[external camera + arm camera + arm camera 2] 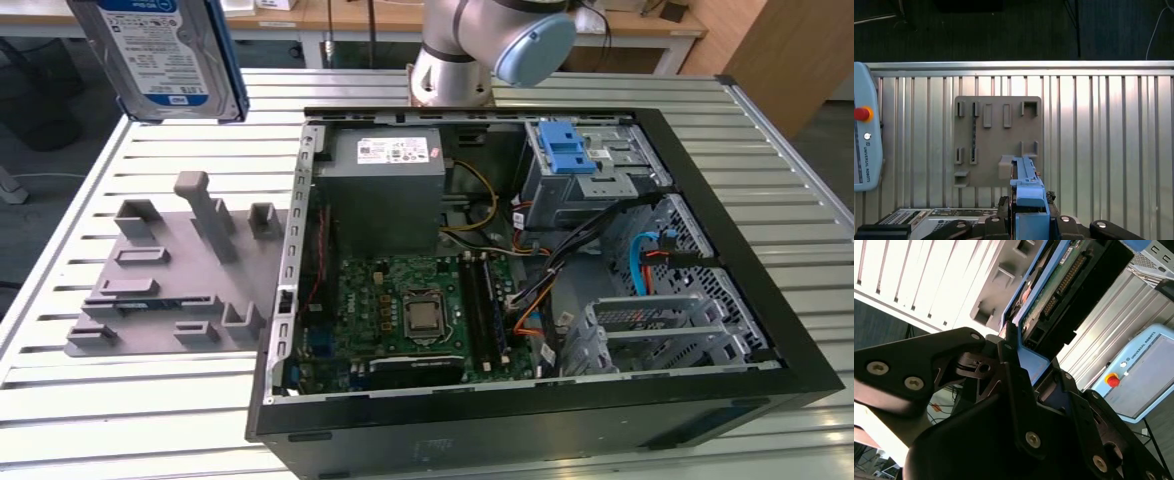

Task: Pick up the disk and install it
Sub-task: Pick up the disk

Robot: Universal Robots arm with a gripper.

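Aloft, gripper (1030,212) pinching disk (167,55) by its blue edges, well clear above grey fixture (167,275).

Counts:
- 1 disk (167,50), blue-framed.
- 1 robot arm (470,50) w/ 1 gripper (1030,201).
- 1 open PC case (534,428).
- Inside it: 1 grey PSU box (387,190), 1 motherboard (387,300) w/ 1 CPU socket (424,316).
- 2 silver metal cages: 1 w/ blue latch (594,185), 1 plain (661,330).
- Cables (638,262): several, exact no. can't tell.
- 1 grey slotted fixture plate (147,300); slot count unclear.
- 1 slatted metal table (134,420).
- 1 teach pendant (864,150) w/ 1 red button (861,114).
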